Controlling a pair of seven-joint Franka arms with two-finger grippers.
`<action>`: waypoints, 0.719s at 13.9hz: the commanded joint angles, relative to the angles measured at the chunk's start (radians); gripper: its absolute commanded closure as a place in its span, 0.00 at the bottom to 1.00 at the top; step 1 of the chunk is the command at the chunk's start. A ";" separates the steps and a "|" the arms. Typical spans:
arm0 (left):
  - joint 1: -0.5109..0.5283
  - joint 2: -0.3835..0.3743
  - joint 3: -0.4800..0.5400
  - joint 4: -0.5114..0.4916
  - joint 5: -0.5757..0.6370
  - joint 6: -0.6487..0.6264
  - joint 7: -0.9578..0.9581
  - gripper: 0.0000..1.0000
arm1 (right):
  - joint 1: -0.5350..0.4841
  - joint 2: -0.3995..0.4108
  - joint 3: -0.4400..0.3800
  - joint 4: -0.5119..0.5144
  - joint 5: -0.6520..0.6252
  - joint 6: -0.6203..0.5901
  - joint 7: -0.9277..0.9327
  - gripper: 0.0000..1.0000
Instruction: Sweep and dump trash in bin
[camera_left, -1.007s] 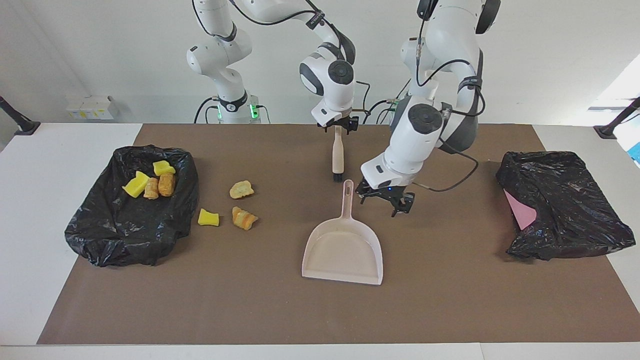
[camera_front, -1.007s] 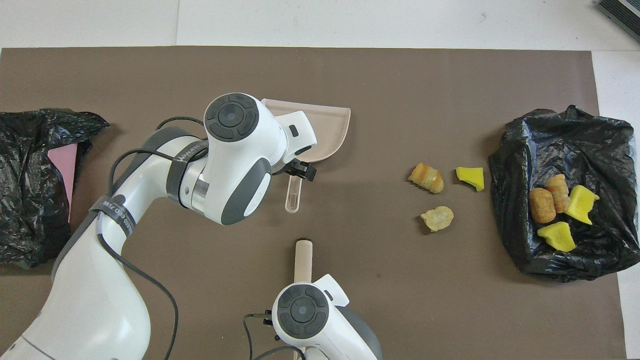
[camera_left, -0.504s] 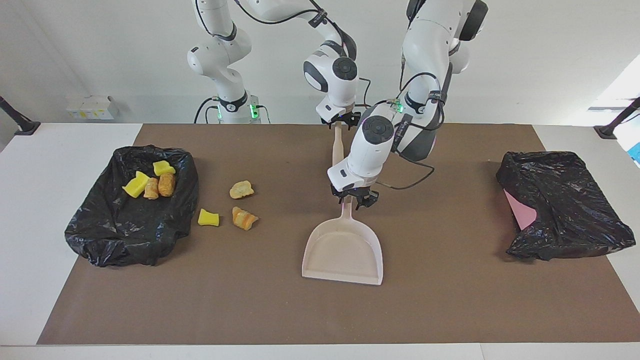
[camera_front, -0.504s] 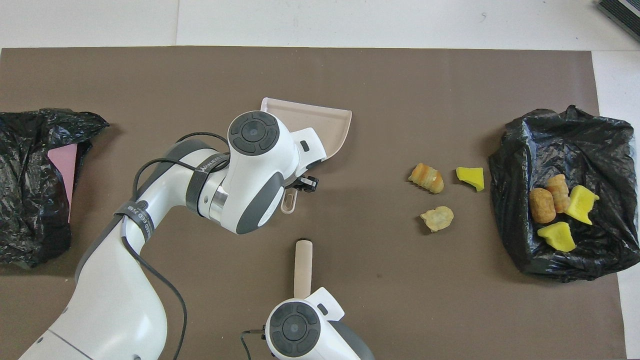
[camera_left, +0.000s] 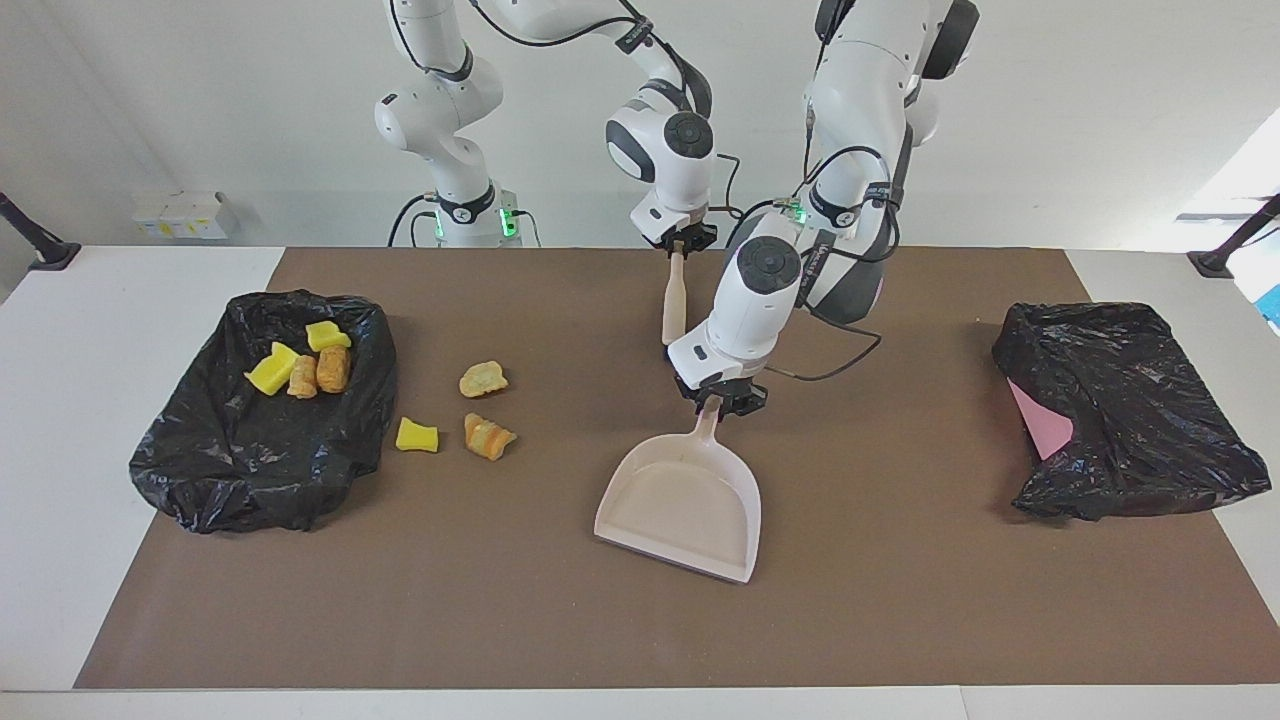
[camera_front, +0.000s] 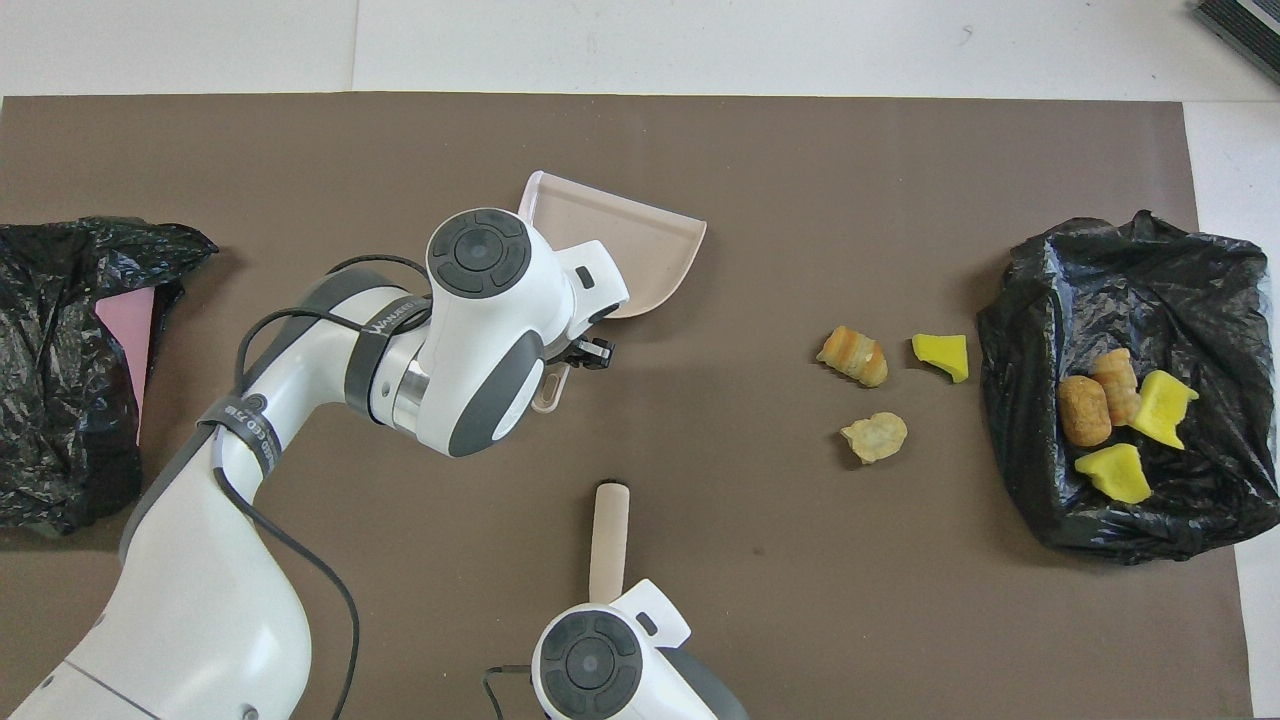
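We have both tools in hand: our left gripper (camera_left: 722, 403) is clamped on the handle of the dustpan (camera_left: 680, 505) near the middle of the mat (camera_left: 900, 600), and our right gripper (camera_left: 683, 241) is closed on the top of the brush (camera_left: 674, 305), which hangs nearer to the robots than the pan. The pan looks like thin, stiff plastic, light enough that the narrow handle is the one sensible hold, though it may twist in the fingers if its lip drags on the mat. The trash sits toward the right arm's end of the table: three lumps lie loose on the mat, a yellow chunk (camera_left: 417, 436), an orange piece (camera_left: 488, 437) just beside it and a tan piece (camera_left: 483, 379) a little nearer to the robots, while four more (camera_left: 300, 365) rest on the black bag (camera_left: 260, 450) beside them. We judge these lumps soft and very light, likely to roll or skip ahead of the bristles, so slow strokes into the pan's mouth should suit them. A second bag (camera_left: 1130, 420) lies at the left arm's end
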 joint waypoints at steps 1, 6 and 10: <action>0.038 -0.058 0.004 0.009 0.058 -0.066 0.079 1.00 | 0.001 -0.046 -0.004 -0.057 0.002 0.021 -0.017 1.00; 0.167 -0.124 0.004 0.008 0.055 -0.194 0.545 1.00 | -0.079 -0.195 -0.009 -0.143 -0.053 -0.040 -0.011 1.00; 0.227 -0.170 0.004 -0.009 0.056 -0.283 0.976 1.00 | -0.224 -0.264 -0.009 -0.099 -0.186 -0.251 -0.048 1.00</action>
